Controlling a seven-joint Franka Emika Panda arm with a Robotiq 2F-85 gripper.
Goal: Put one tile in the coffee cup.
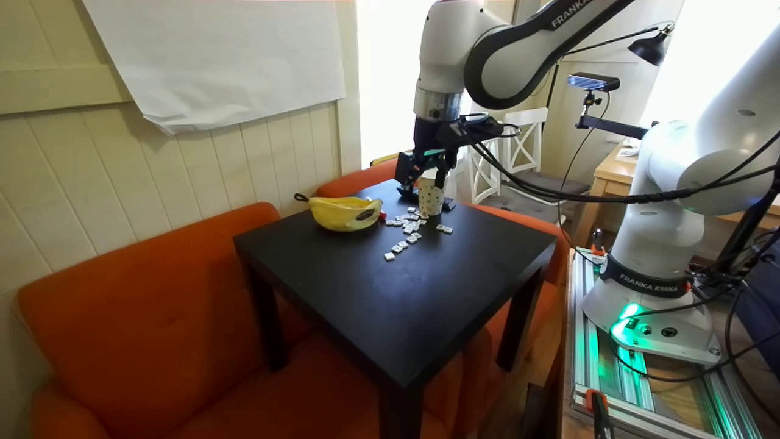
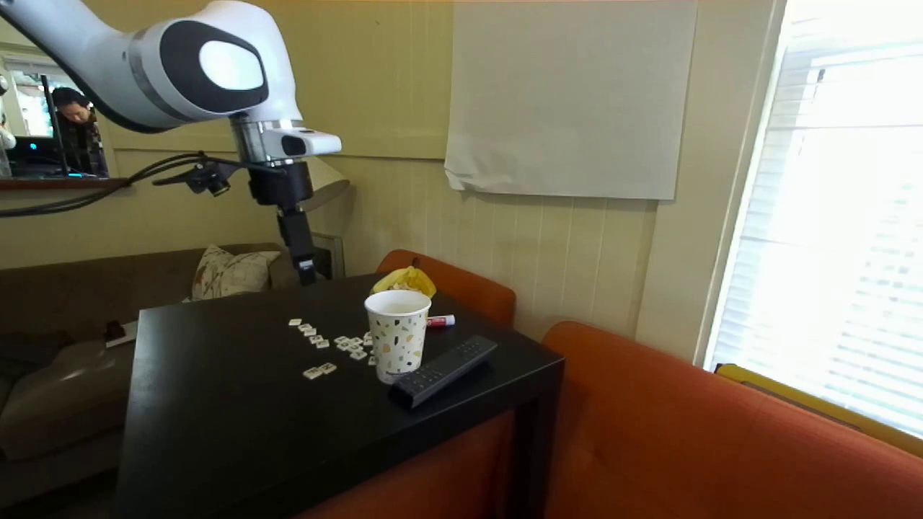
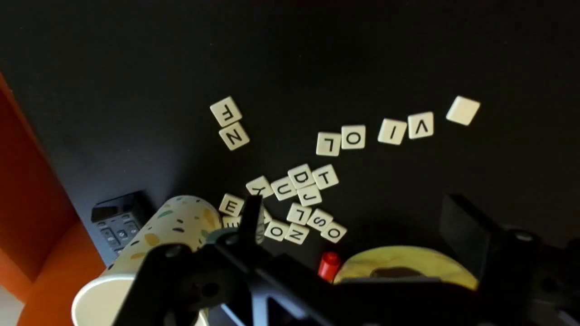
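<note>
A: Hand (image 3: 355, 215) spread, nothing pinched. Target?
B: Blank tile (image 3: 462, 110), lying apart on the desk (image 1: 457, 280) (most clearance, I reckon). I'd square up, descend straight, pinch opposite edges low, then over the cup (image 2: 401, 339).

Daylight strong from window (image 2: 865, 101), burnt to white in both exterior views; blind slats (image 2: 815, 245) barely read through glare. Hanging paper sheet (image 2: 570, 101) evenly lit, dull grey. Far sofa (image 2: 65, 411), left, in gloom. Soft sheen on tabletop (image 1: 396, 292). Green glow on robot base (image 1: 655, 305), right, its core overexposed. Wrist view underlit: letter tiles (image 3: 353, 137) pale, characters crisp; end effector (image 3: 356, 222) nearly black, edges soft, detail lost. Soft-edged shadow beside paper cup (image 3: 179, 224).
</note>
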